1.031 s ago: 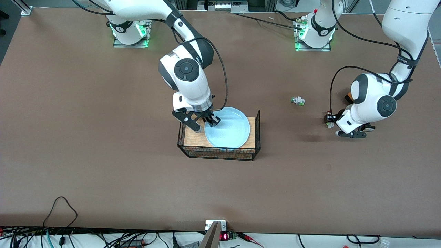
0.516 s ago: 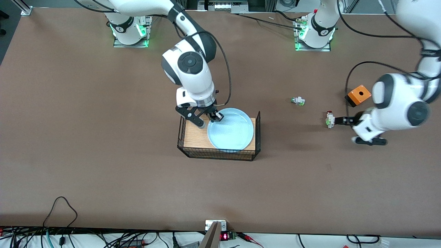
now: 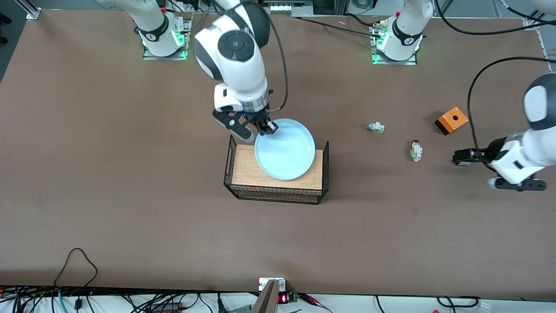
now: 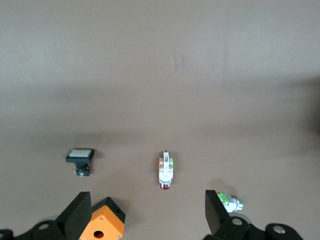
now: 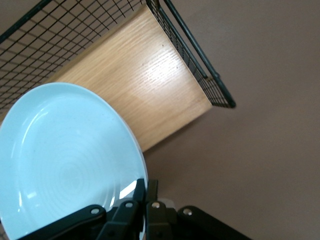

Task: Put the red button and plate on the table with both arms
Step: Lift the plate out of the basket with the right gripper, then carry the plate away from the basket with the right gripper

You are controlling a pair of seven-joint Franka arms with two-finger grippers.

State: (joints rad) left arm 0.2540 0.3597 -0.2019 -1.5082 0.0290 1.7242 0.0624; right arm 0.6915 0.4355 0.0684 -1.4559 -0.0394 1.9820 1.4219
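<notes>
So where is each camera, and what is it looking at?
Front view: high up across the table, facing both arms' bases; it shows the right gripper holding the plate over the wire rack.
Left wrist view: on the left arm, looking down at the red button; the left gripper is open.
Right wrist view: on the right arm, looking at the plate and rack.
Front and left wrist views share the red button.

Light-blue plate (image 3: pixel 284 149) lifted above rack; red button (image 3: pixel 416 151) lying on table (image 3: pixel 130 195).
</notes>
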